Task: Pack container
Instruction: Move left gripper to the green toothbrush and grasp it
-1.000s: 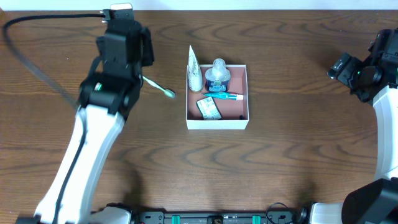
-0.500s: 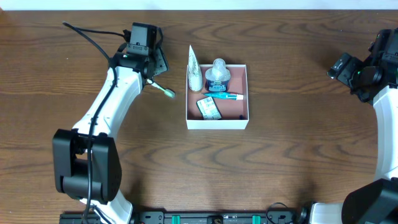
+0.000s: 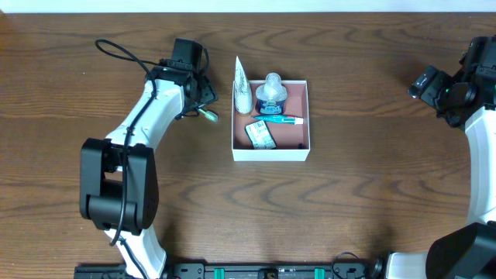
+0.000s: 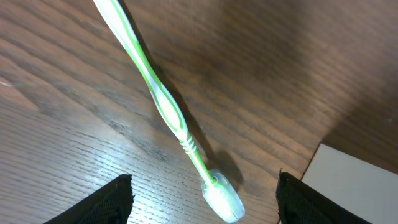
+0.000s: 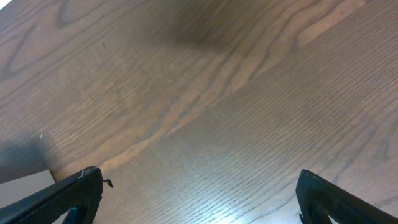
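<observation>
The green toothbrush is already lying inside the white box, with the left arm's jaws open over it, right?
Not quite. The overhead view shows the toothbrush lying on the table just left of the container, not inside it. The left gripper does have its jaws open over it.

1. The left arm (image 3: 143, 120) is rocking long, smooth white shells on its links, with chunky black housings sitting at the joints.
2. A thin black cable (image 3: 130, 50) is looping off the boxy black wrist block at the top of that arm.
3. The right arm (image 3: 484, 155) is wearing the same outfit: a rounded white shell and an angular black cluster at the wrist.
4. The left fingers (image 4: 115, 202) are showing up as matte black wedges with a slightly grainy finish.
5. The right fingers (image 5: 68, 196) are looking the same, black and blunt, and one is sprouting a tiny nub at its edge.
</observation>
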